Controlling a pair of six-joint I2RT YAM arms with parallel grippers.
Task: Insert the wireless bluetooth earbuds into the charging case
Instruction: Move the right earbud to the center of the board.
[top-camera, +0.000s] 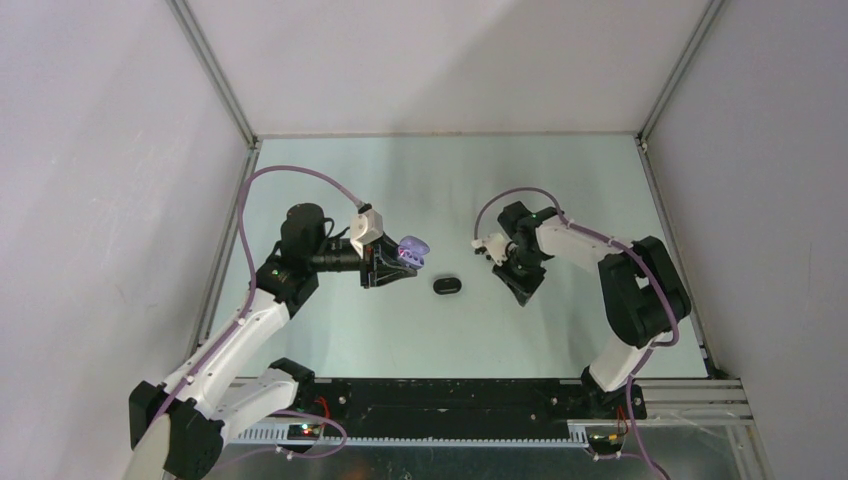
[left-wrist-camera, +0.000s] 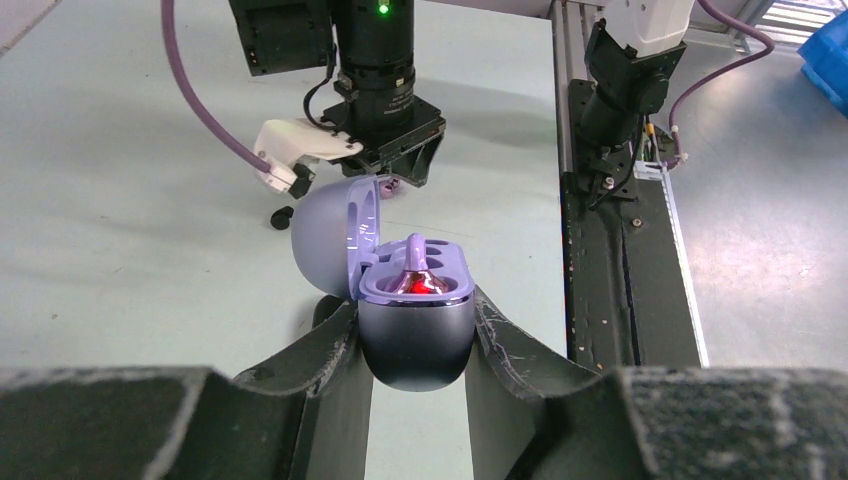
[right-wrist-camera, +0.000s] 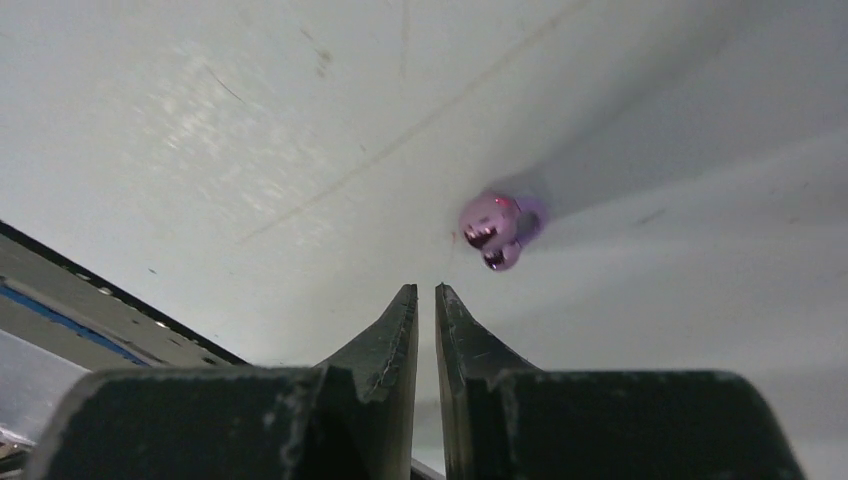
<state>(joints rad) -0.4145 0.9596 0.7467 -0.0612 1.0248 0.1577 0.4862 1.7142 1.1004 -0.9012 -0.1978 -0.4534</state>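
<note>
Lilac earbud (right-wrist-camera: 492, 230) lies just ahead of the right gripper (right-wrist-camera: 425, 295), whose near-shut, empty jaws should widen before descending. Left gripper (left-wrist-camera: 415, 308) clamps the open charging case (left-wrist-camera: 415, 345).

top view looks down from above the near edge of the tabletop (top-camera: 420, 170); left wrist faces right, sharing the right gripper (left-wrist-camera: 392, 183); right wrist looks closely at the surface.

No word, number or brand mark can be read in any of the three views. The lilac charging case (left-wrist-camera: 415, 300) shows no print that can be read on its shell or on its open lid.
</note>
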